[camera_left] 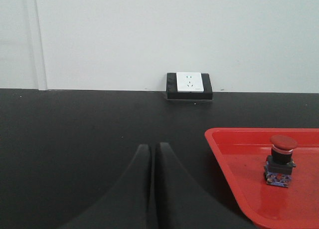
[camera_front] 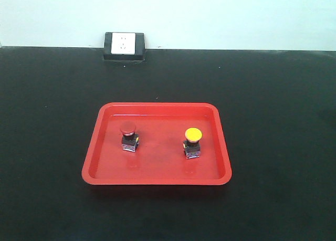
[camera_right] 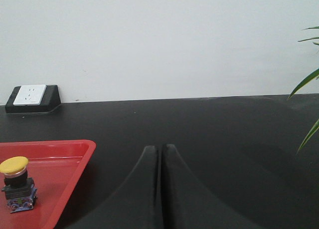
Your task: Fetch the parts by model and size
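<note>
Two push-button parts stand upright in a red tray [camera_front: 157, 177]. The red-capped part [camera_front: 128, 136] is on the tray's left, the yellow-capped part [camera_front: 192, 143] on its right; each has a dark block base with blue markings. In the left wrist view my left gripper [camera_left: 153, 148] is shut and empty over the black table, left of the tray [camera_left: 219, 154] and the red-capped part [camera_left: 281, 160]. In the right wrist view my right gripper [camera_right: 160, 149] is shut and empty, right of the tray [camera_right: 82, 161] and the yellow-capped part [camera_right: 16, 183]. Neither gripper shows in the front view.
A white wall socket in a black housing [camera_front: 124, 45] sits at the table's back edge against the white wall. Green plant leaves [camera_right: 309, 79] reach in at the far right of the right wrist view. The black table [camera_front: 273, 104] surrounds the tray.
</note>
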Robot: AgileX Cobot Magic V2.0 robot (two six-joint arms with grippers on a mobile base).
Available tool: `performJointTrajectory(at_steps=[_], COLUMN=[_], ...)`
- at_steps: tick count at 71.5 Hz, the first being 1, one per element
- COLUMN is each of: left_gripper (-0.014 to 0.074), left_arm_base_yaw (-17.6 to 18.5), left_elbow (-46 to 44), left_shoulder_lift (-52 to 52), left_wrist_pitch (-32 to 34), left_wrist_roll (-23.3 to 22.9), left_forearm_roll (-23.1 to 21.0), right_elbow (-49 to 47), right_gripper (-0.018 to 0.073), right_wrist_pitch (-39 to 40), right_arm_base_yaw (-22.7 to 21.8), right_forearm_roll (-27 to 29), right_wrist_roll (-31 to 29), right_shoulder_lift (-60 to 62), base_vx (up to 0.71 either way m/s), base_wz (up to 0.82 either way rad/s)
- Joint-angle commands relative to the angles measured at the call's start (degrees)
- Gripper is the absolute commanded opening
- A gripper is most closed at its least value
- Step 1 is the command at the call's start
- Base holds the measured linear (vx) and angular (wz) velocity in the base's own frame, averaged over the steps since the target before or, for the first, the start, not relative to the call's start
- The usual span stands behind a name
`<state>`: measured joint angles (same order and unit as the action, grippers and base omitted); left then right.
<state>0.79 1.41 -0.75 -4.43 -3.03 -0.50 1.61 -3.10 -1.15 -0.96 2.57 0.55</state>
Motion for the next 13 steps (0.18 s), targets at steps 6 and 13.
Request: performJointTrajectory(at_steps=[6,13], left_gripper=[-0.0006,-0.0006], left_arm_base_yaw=[0.23,0.23], left_elbow=[0.02,0.02], left_shoulder_lift=[-0.81,-0.81], left_wrist_pitch=[4.43,4.43], left_wrist_roll=[-0.49,-0.49], left_forearm_roll=[-0.04,-0.04], right_elbow=[0.48,0.48], right_gripper=[-0.001,-0.001], right_wrist_pitch=[4.64,4.64], right_arm_base_yaw=[-0.22,-0.22], right_forearm_roll=[-0.26,-0.26], right_wrist_roll=[-0.29,-0.29], right_shoulder_lift=[0.69,0.69], base_vx=[0.0,0.0], base_wz=[0.0,0.0])
